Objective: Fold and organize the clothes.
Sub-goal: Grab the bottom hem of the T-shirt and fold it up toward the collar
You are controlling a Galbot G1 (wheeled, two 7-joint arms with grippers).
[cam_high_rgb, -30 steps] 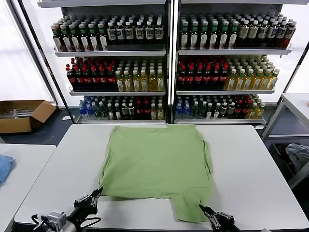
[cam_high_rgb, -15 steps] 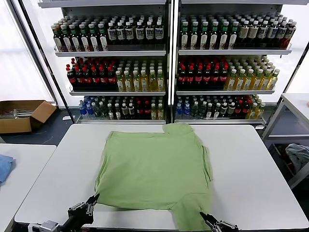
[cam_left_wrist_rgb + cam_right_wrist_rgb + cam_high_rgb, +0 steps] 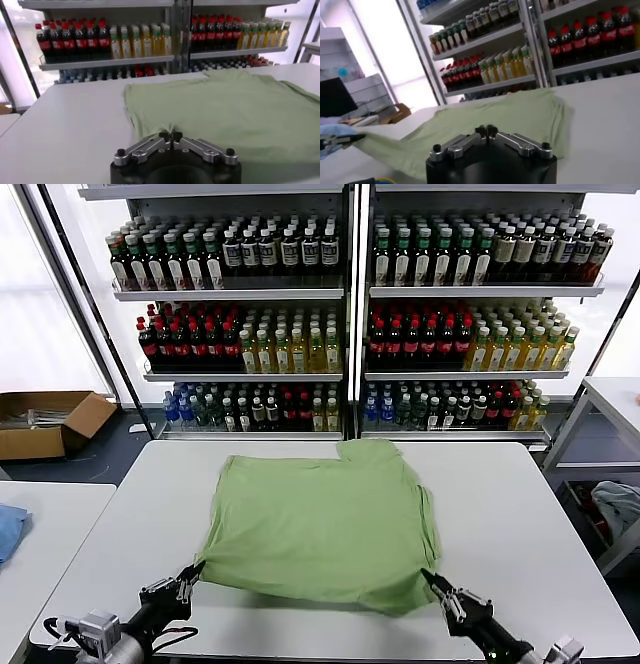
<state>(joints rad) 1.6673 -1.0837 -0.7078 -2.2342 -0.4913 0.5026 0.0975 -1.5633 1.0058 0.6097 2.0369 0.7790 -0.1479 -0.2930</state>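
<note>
The light green shirt point(image 3: 320, 524) lies spread on the white table point(image 3: 520, 514) with its plain back up and its collar at the right edge. My left gripper point(image 3: 190, 572) is at the shirt's near left corner, shut on a pinch of the hem point(image 3: 170, 134). At the near right corner, my right gripper point(image 3: 432, 581) is shut on the shirt's edge. In the right wrist view the shirt point(image 3: 510, 112) stretches away from the closed fingertips point(image 3: 485, 131). The near edge sits slightly raised off the table between the two grippers.
Shelves of bottles point(image 3: 350, 324) stand behind the table. A cardboard box point(image 3: 45, 422) is on the floor at the left. A blue cloth point(image 3: 8, 529) lies on the left side table, and a grey garment point(image 3: 618, 509) hangs at the right.
The shirt was drawn toward me, then both grippers moved up. The flap that stuck out at the near right is now held up by my right gripper.
</note>
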